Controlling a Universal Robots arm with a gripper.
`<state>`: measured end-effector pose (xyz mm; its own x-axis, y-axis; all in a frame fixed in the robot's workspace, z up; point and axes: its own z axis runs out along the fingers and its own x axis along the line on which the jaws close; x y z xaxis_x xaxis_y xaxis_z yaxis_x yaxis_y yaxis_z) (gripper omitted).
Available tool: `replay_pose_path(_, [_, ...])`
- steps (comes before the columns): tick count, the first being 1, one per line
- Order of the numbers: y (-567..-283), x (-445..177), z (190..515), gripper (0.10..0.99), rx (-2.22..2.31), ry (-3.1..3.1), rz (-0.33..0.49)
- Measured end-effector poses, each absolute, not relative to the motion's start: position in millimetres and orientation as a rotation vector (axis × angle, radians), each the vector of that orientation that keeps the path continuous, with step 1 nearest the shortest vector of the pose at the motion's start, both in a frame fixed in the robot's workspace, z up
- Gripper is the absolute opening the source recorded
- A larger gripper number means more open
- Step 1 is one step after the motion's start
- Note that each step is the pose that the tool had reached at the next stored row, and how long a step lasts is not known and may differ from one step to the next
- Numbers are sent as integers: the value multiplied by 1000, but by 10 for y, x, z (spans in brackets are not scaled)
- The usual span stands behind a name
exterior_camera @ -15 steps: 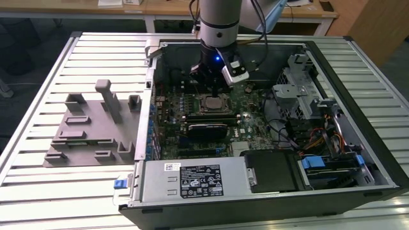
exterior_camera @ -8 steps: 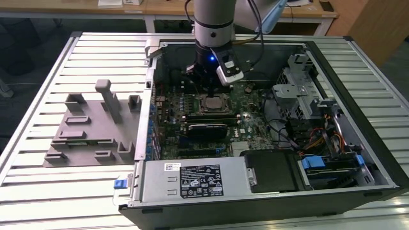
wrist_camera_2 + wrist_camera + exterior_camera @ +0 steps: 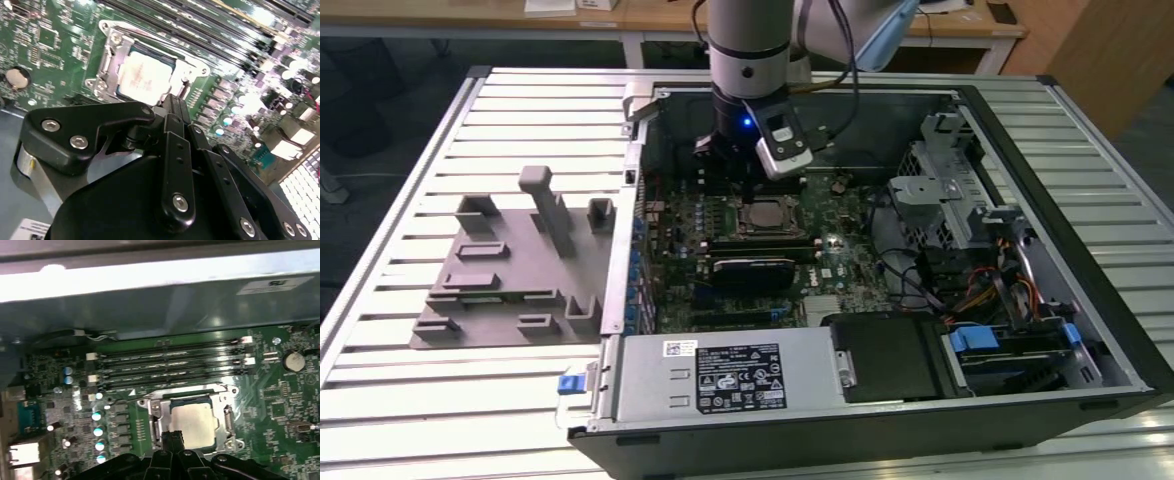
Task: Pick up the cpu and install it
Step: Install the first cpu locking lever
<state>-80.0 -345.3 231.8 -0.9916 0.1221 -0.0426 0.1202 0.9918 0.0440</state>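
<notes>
cpu (image 3: 194,421) in socket (image 3: 228,390) | tool (image 3: 172,438) near cpu | fixture (image 3: 494,270) exterior view's left of case (image 3: 720,445)

In the first wrist view my gripper (image 3: 172,440) covers one edge of the cpu (image 3: 194,419) (I am myself cut off at the picture's edge); whether I touch it is hidden.

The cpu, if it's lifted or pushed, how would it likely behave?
The cpu is a flat square with a metal top, so probably stiff and smooth, maybe slippery. It looks thin and small, so likely light. Lying flat inside the socket, it shouldn't roll or tip, and pushes would likely be blocked.
</notes>
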Motion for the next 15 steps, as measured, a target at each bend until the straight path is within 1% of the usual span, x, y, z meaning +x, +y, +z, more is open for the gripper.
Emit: replay_pose_path(15, [-3456,-1107,2318,106,188,3090,68])
